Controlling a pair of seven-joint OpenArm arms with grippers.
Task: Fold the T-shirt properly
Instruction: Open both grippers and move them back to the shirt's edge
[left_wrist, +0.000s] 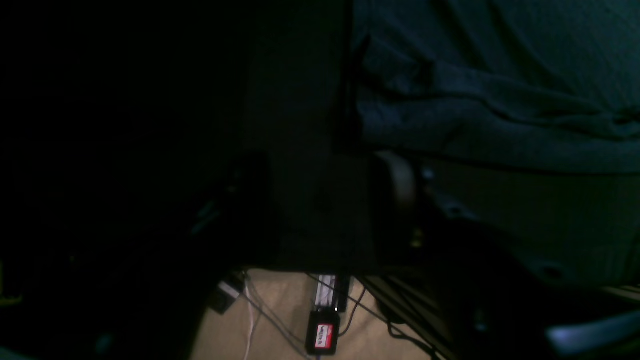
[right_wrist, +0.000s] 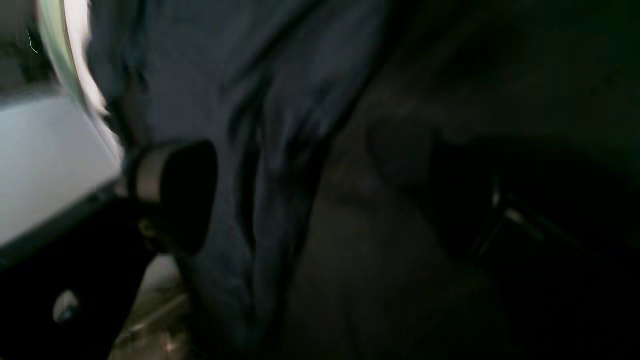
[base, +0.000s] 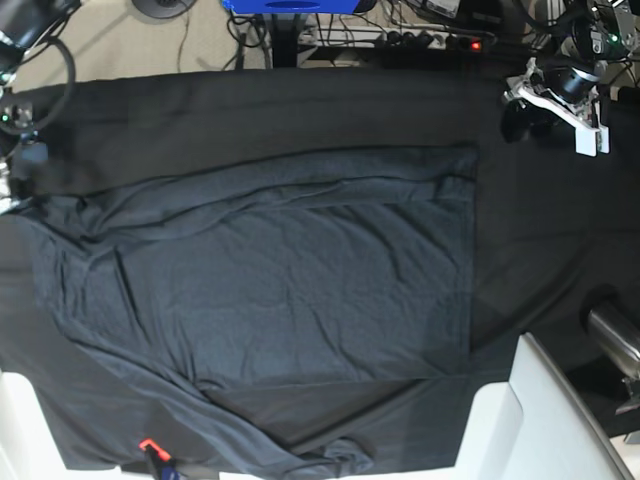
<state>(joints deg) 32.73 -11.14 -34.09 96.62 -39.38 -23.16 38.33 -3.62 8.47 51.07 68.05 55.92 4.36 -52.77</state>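
The dark slate-grey T-shirt lies spread and wrinkled on the black table cloth, with its upper part folded over in a long ridge. My left gripper hovers off the shirt, beyond its far right corner. The left wrist view is dark: a pale finger shows just below the shirt's edge. My right gripper is at the shirt's left end, mostly out of the base view. Its fingers stand wide apart, with bunched shirt fabric between them.
White panels stand at the front right and front left. A metal tube sticks in from the right. A small orange-tipped object lies at the front edge. The floor holds cables and a black box.
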